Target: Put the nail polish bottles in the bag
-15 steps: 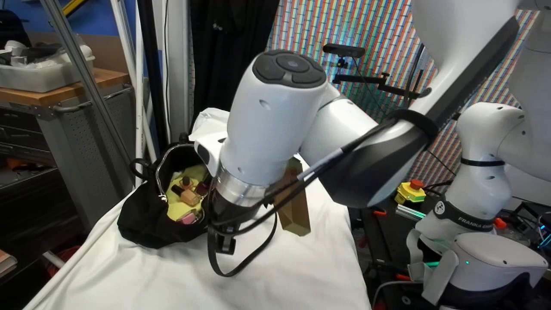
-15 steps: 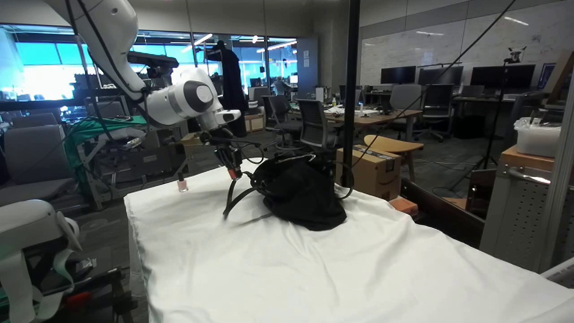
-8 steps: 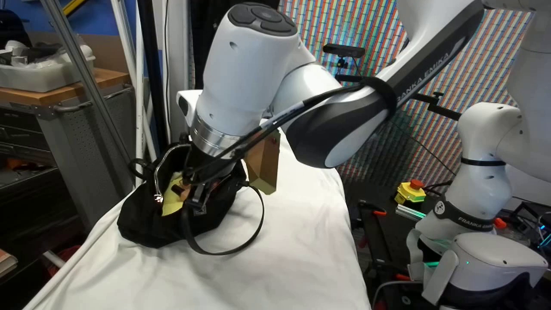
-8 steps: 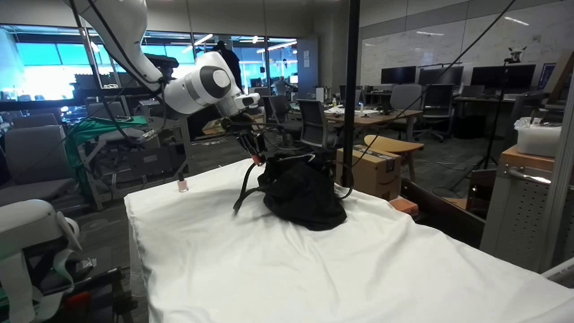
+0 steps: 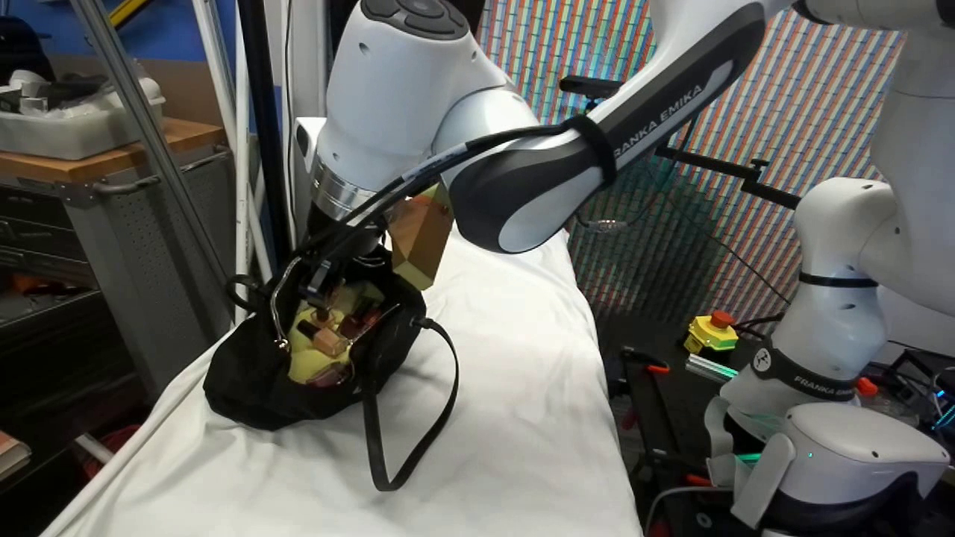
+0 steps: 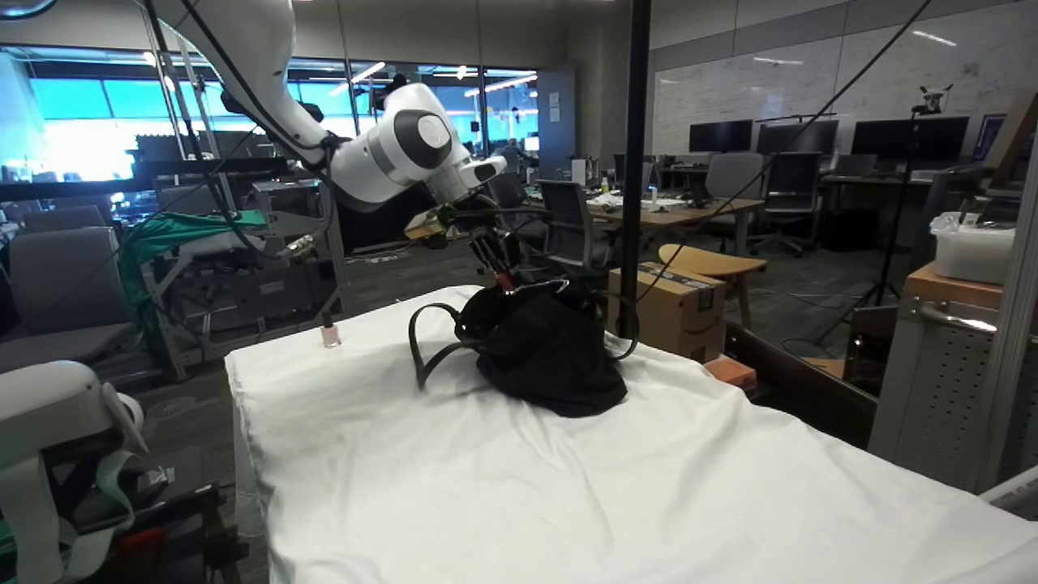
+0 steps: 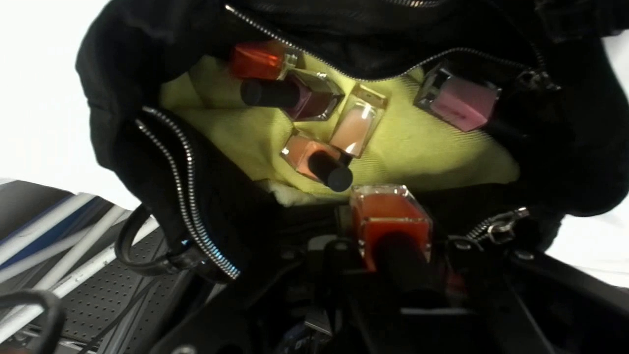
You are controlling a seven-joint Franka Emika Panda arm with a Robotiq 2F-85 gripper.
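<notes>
i find the wrist view close, facing into the bag (image 7: 123,83); both exterior views, farther back, share bag and white cloth (image 5: 507,418); in an exterior view i face windows (image 6: 77,97)

In an exterior view, rumpled white cloth (image 6: 454,487) drapes the surface (image 6: 689,503); the black bag (image 6: 555,357) sits on it toward 12 o'clock, and a pink nail polish bottle (image 6: 330,336) stands upright at 10 o'clock, well apart from the bag.
</notes>
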